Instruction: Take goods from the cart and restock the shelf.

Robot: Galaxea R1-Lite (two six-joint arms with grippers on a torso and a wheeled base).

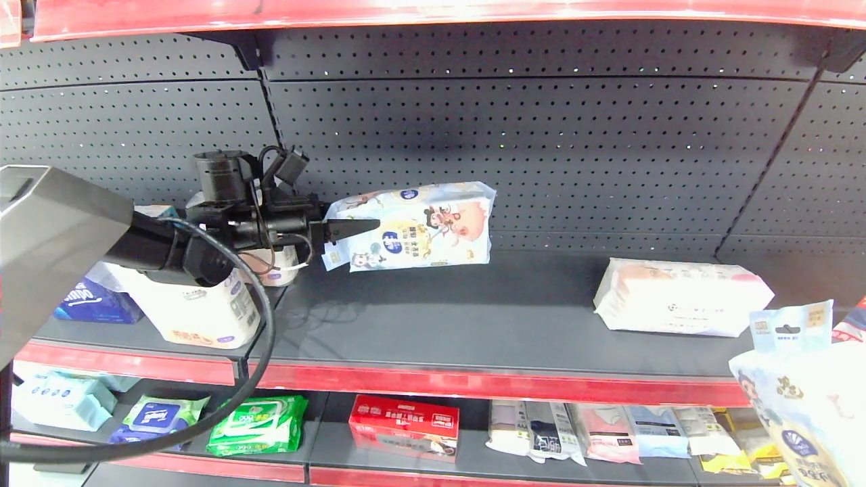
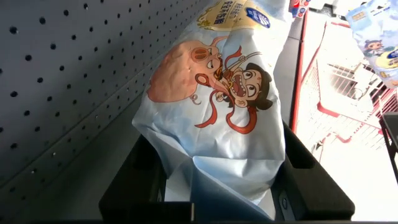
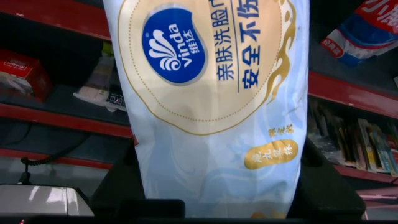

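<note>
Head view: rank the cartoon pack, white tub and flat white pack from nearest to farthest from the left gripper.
1. Cartoon pack, held in the left gripper above the shelf.
2. White tub, standing on the shelf to the gripper's left.
3. Flat white pack, lying far right on the same shelf.

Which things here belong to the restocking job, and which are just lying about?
Job: cartoon pack in left gripper; second pack in right gripper; middle shelf; red cart.
Lying about: white pack; red box; green wipes.
</note>
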